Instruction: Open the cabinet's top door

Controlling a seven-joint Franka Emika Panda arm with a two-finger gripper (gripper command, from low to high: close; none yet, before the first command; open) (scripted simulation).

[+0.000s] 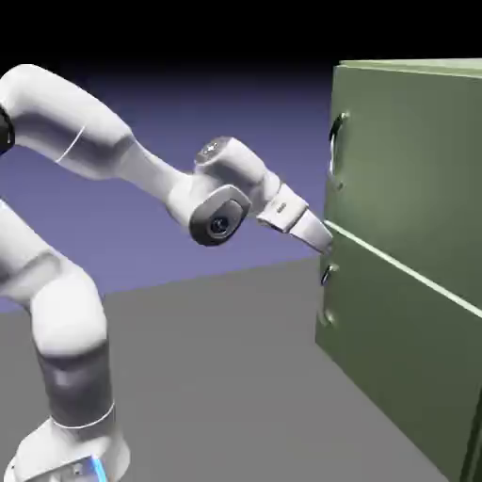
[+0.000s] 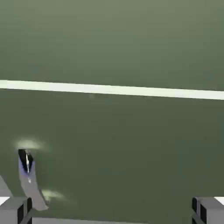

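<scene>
Right now the gripper (image 1: 323, 240) stands released, its jaws spread as wide as they go and holding nothing; in the hand view the two grey fingertips (image 2: 14, 209) sit far apart at the bottom edge with bare green panel between them. Taking the pale seam (image 1: 405, 268) across the cabinet (image 1: 414, 282) as the landmark, the claw noses in level with that seam, at the cabinet's near front edge, very close to the surface; whether it touches I cannot tell.

Below the seam, close to the claw, is the lower handle (image 2: 27, 173), a small dark metal loop that belongs to the wrong panel. The top door (image 1: 414, 160) lies wholly above the seam, and its own handle (image 1: 335, 141) curves out near that same front edge, well above the seam and above the claw.

The door looks like a stiff, flat slab that would likely swing on a hinge, so it should resist steadily rather than flex. Its face offers no purchase. The handle is the only sensible hold: thin, smooth metal, probably slippery, best pinched across its middle with the fingers straddling the bar.
</scene>
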